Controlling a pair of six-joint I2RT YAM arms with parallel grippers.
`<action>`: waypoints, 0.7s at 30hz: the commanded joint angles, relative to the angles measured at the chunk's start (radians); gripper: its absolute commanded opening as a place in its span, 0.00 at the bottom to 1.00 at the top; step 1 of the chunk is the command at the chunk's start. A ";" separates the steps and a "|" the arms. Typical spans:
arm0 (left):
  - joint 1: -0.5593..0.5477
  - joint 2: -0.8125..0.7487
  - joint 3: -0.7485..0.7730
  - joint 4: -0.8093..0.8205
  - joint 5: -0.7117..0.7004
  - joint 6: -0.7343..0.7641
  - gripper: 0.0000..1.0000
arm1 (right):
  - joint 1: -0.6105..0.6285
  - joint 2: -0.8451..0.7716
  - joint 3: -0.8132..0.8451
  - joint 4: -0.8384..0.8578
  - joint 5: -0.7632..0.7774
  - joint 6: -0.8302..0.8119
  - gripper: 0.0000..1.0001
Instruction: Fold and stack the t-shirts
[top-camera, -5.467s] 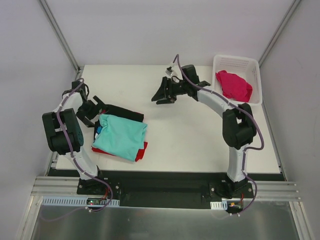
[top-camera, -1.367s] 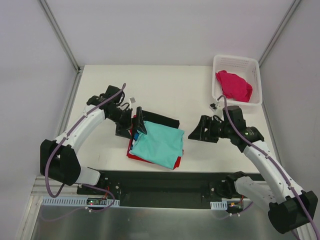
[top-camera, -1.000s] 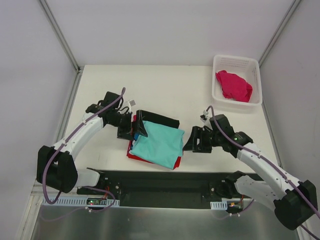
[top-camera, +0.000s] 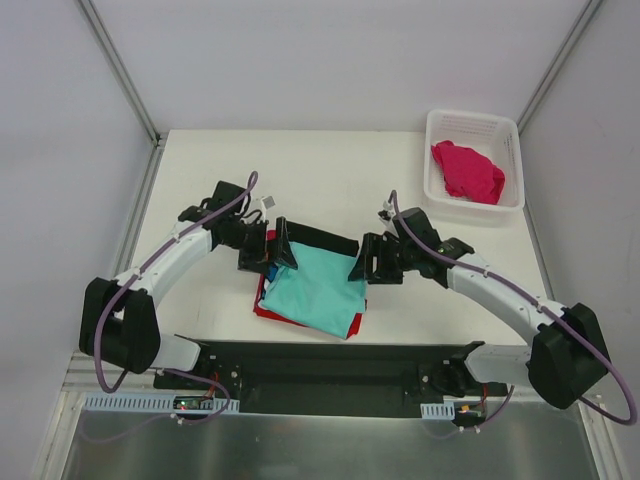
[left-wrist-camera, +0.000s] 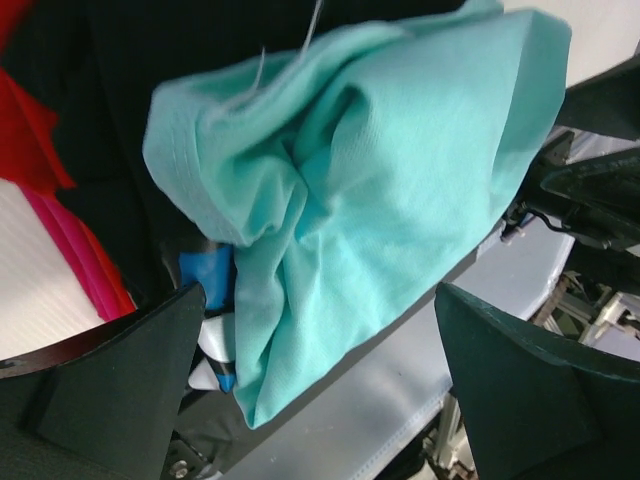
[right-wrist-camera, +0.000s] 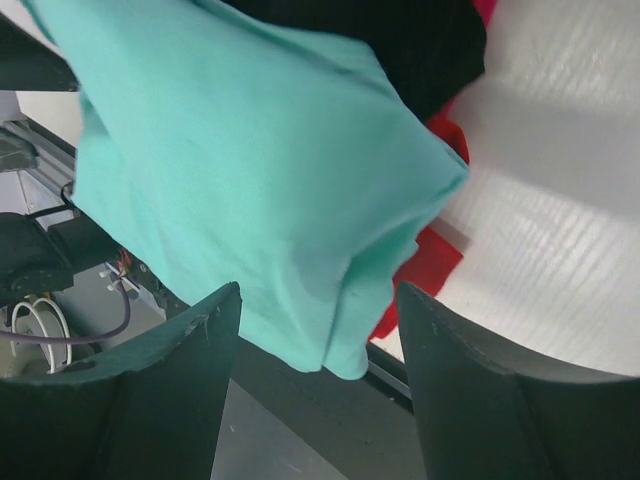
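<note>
One second on, the right gripper (top-camera: 362, 262) had swung in opposite the left gripper (top-camera: 278, 245), both spread open flanking the teal shirt (top-camera: 315, 285), seemingly to straighten it.

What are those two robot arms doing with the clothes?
They're folding and stacking t-shirts. The left gripper and right gripper sit on either side of the mint-teal t-shirt on top of the pile, both open. A black t-shirt and a red t-shirt lie underneath. A magenta-pink t-shirt sits crumpled in the white basket.
</note>
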 joint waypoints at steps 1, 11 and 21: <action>0.018 0.046 0.107 -0.037 -0.082 0.080 0.99 | -0.011 0.026 0.103 0.019 0.007 -0.044 0.66; 0.073 0.120 0.217 -0.060 -0.185 0.164 0.99 | -0.076 0.025 0.119 0.006 -0.030 -0.081 0.66; 0.081 0.181 0.215 -0.037 -0.240 0.143 0.99 | -0.131 0.058 0.034 0.072 -0.062 -0.086 0.66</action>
